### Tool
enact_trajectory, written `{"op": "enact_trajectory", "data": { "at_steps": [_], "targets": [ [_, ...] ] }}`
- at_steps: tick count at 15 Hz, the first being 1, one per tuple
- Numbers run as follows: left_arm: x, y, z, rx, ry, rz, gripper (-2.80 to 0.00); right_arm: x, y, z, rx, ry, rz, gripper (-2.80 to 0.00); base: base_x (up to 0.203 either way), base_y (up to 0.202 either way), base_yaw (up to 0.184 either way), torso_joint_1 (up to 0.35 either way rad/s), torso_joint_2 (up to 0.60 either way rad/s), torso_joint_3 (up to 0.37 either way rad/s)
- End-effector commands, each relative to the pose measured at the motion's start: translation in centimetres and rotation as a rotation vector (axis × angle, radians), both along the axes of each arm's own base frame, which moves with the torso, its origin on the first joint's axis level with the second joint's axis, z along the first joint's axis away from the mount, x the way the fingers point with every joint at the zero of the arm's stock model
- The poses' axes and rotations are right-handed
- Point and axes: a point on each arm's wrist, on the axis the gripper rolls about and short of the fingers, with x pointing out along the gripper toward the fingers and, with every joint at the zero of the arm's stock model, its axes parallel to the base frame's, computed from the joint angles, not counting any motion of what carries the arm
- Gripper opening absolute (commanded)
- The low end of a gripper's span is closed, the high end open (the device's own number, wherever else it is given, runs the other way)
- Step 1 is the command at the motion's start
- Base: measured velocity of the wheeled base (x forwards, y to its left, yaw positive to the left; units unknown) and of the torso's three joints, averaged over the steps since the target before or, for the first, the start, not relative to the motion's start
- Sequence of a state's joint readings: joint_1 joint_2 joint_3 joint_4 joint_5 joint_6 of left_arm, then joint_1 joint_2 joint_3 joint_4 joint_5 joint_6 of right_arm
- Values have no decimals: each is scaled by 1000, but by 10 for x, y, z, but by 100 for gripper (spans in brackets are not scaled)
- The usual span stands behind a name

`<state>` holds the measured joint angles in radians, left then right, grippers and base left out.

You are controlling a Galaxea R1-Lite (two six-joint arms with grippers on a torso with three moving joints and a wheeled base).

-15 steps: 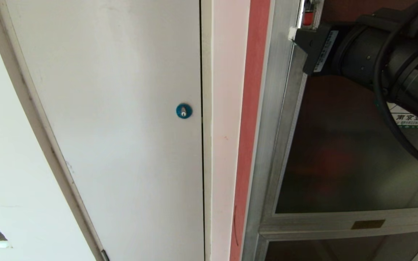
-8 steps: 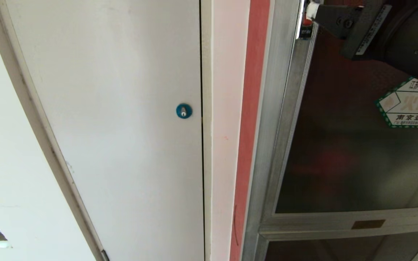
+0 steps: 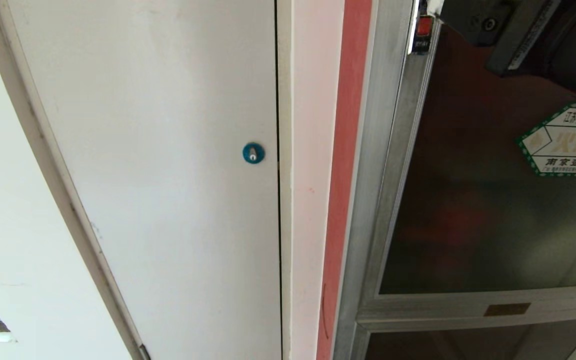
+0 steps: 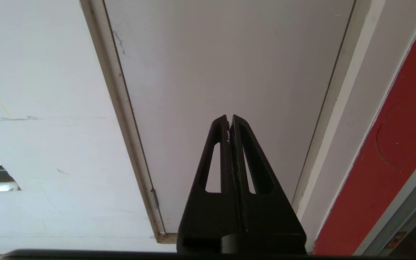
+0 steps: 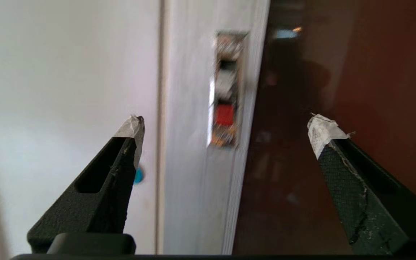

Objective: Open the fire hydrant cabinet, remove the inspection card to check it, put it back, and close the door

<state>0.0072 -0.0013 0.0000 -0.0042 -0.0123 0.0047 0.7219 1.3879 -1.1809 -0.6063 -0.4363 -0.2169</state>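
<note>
tape-tipped black fingers spread wide, glossy dark glass door

- Setting: indoor wall of a public or institutional building, likely a corridor; not a home.
- Built-in fire hydrant cabinet with silver metal frame, set flush beside a red-painted wall strip.
- Its door is dark tinted glass carrying a green-bordered hexagonal sticker printed in Chinese, a fire-safety notice by its look.
- Alongside, a plain white service panel with a blue round lock, utility-shaft style.
- White painted walls otherwise.
</note>
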Motion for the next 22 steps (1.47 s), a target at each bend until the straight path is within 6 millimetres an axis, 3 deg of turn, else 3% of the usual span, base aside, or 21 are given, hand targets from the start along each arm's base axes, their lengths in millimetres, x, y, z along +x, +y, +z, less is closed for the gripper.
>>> {"op": "enact_trajectory", "data": {
  "at_steps": [1, 10, 19, 20, 22],
  "targets": [
    [0, 0, 0, 0, 1, 1, -280, 22, 18, -3, 0, -10, -74, 0, 0, 0, 0, 0, 0, 0],
    [0, 0, 0, 0, 1, 1, -280, 44, 37, -8, 22, -12, -172, 0, 0, 0, 0, 0, 0, 0],
    [0, 0, 0, 0, 1, 1, -280, 48, 40, 0, 32, -33, -185, 0, 0, 0, 0, 0, 0, 0],
    [0, 0, 0, 0, 1, 1, -280, 49, 40, 1, 34, -34, -184, -280, 0, 0, 0, 0, 0, 0],
    [0, 0, 0, 0, 1, -1, -280, 50, 39, 2, 36, -37, -191, -280, 0, 0, 0, 0, 0, 0]
  ]
}}
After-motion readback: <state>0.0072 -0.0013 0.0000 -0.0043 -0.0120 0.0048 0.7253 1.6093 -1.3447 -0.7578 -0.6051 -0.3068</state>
